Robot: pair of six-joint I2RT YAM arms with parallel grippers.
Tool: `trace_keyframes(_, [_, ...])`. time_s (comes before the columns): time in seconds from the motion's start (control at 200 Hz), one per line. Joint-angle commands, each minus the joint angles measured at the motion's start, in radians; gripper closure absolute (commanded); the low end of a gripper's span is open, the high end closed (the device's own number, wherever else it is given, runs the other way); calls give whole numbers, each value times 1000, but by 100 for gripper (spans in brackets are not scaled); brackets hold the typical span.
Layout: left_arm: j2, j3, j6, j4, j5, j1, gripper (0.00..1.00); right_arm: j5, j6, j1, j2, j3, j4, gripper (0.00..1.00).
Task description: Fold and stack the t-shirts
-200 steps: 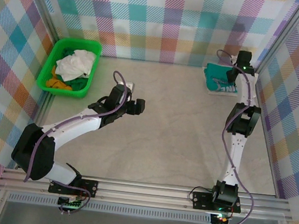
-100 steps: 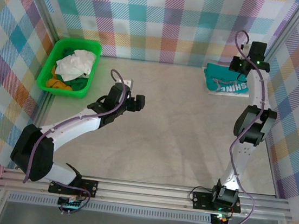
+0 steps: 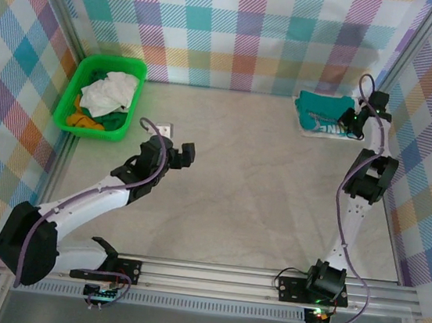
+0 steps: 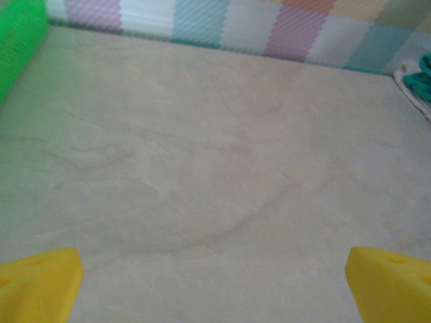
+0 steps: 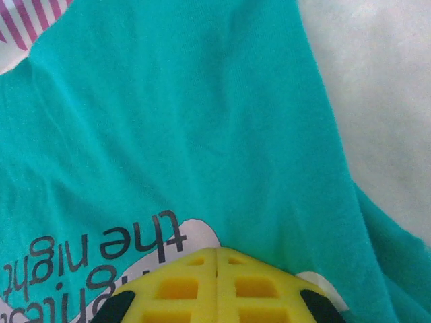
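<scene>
The teal t-shirt with printed lettering lies folded at the back right, on top of a pale cream one whose edge peeks out. My right gripper is at the teal shirt's right side. In the right wrist view its yellow fingers are pressed together, tips down on the teal cloth, with no fold between them. White, orange and green t-shirts lie crumpled in the basket. My left gripper hovers open over bare table, its fingertips far apart.
The bright green plastic basket stands at the back left; its wall shows in the left wrist view. Checked walls close in the table at back and sides. An aluminium rail runs along the near edge.
My right gripper has swung from the back corner down onto the teal shirt's right side. The left arm has shifted a little to the left, its gripper still open.
</scene>
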Motion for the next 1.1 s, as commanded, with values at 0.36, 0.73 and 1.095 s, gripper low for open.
trace_keyframes(0.36, [-265,-230,162,239,-240,37,0,-100,171,47,-721,-647,290,64])
trace_keyframes(0.73, [-209,-414,368,490,-156,204,0,368,-15,442,-1303,-1529,674,20])
trace_keyframes(1.095, [50,-383,213,555,-52,389,0,580,-217,446,-1500,-1973,1003,0])
